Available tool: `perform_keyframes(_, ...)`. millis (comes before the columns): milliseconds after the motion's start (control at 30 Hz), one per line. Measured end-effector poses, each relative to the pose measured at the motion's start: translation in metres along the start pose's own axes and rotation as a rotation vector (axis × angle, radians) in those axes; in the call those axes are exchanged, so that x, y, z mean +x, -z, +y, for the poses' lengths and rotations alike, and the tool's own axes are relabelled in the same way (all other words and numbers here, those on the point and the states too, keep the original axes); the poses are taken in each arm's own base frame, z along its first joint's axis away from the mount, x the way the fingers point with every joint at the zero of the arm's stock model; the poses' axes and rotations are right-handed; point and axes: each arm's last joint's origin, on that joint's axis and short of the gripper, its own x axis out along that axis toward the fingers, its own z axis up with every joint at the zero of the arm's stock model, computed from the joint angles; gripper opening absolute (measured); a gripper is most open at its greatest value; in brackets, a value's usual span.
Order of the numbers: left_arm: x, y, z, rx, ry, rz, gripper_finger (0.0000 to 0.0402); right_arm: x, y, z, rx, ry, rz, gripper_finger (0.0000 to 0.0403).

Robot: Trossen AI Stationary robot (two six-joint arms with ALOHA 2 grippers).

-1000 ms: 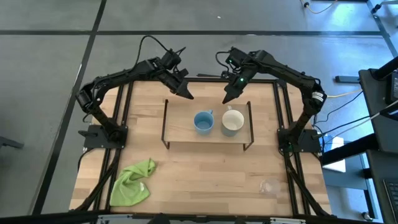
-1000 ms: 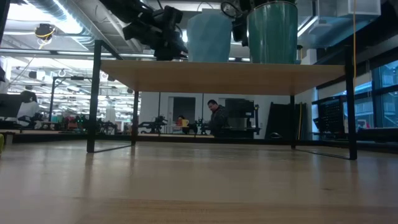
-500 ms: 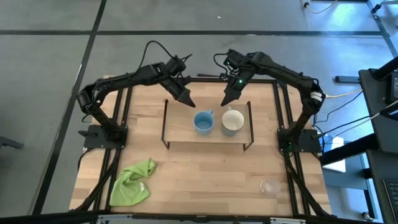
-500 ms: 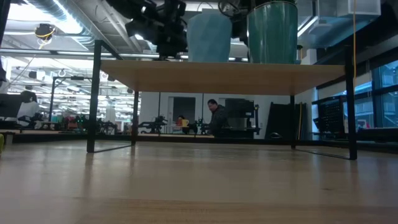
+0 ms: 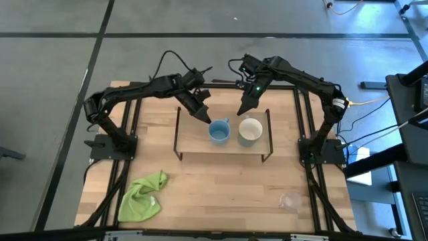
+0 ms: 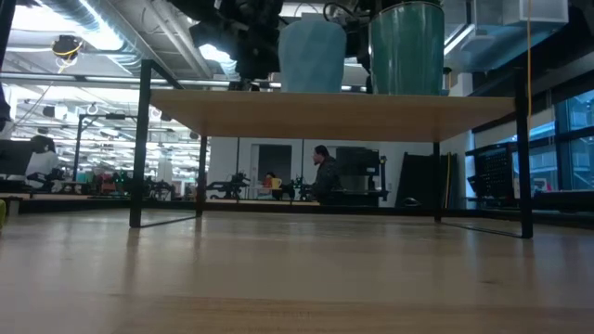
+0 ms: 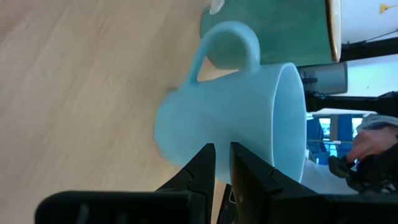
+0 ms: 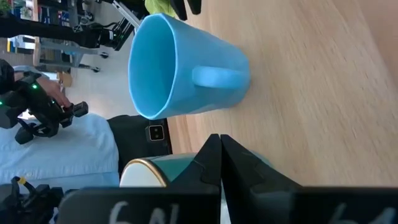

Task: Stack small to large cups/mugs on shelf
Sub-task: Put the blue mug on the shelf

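Left gripper [image 5: 207, 118] at the blue mug [image 5: 218, 131] on the shelf [image 5: 194, 142]; fingers close together with a narrow gap, nothing held.
Blue mug upright on the shelf board, left of the cream mug [image 5: 249, 131] and just beside it, handle turned toward the back-right (in the left wrist view the fingertips [image 7: 205, 158] sit right at the mug wall; contact cannot be told); right gripper [image 5: 243, 107] hovers behind the cream mug, jaws closed on nothing; glass cup [image 5: 289, 200] off the shelf, near the table's [image 5: 221, 187] front right corner; green cloth [image 5: 142, 195] at the front left; in the low view a person [image 6: 326, 174] shows far back in the room.
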Motion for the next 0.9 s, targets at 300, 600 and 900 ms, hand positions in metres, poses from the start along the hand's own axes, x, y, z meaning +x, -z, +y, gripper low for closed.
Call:
perform_keyframes(300,0.003,0.001,-0.002,-0.018,-0.031,-0.01,0.0042,0.002,-0.001,-0.002,-0.043,-0.052,0.005,0.0004)
perform_keyframes(600,0.003,0.001,-0.001,-0.018,-0.043,-0.019,0.0042,0.017,-0.008,-0.015,-0.029,-0.101,0.036,0.0004)
perform_keyframes(900,0.003,0.0,-0.002,-0.005,-0.039,-0.024,0.0042,0.025,-0.009,-0.012,-0.049,-0.105,0.052,0.0004)
